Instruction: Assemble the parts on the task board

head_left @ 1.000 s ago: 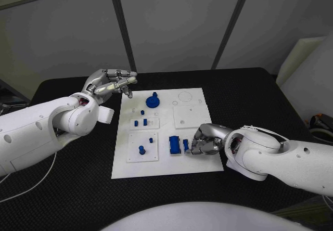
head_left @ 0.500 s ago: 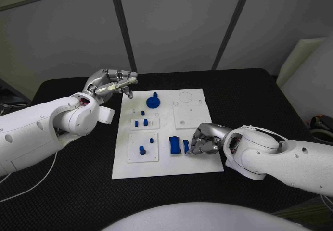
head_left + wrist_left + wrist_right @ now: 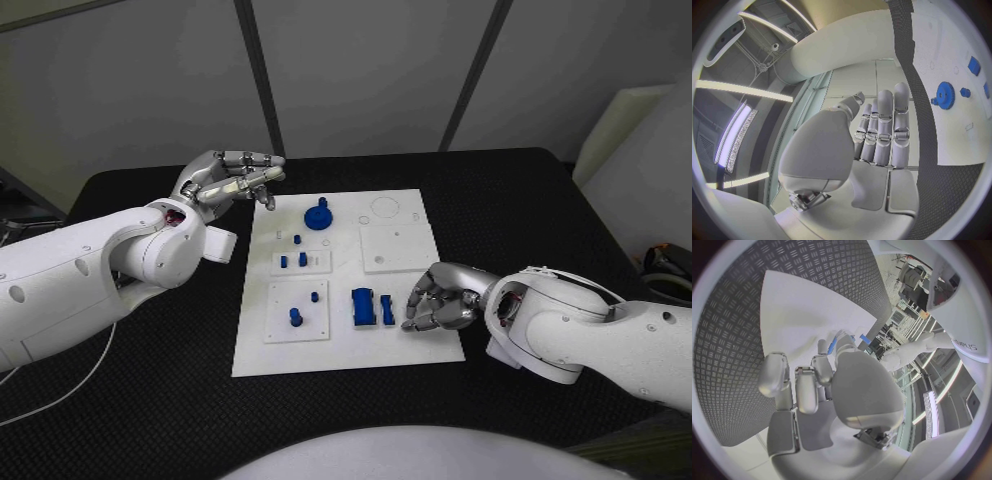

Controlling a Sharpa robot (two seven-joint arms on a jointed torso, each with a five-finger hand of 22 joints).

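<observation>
Right hand (image 3: 440, 298) hovers at the task board's (image 3: 418, 335) near right edge, fingers curled beside two blue blocks (image 3: 372, 306); whether it holds anything I cannot tell. Left hand (image 3: 228, 178) hovers off the far left corner, empty, fingers loosely apart. Blue gear (image 3: 319, 212) stands on the board's far side.

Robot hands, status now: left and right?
Left robot hand: open, holding nothing, raised beside the task board.
Right robot hand: fingers curled beside the blue parts; grip cannot be told.
</observation>
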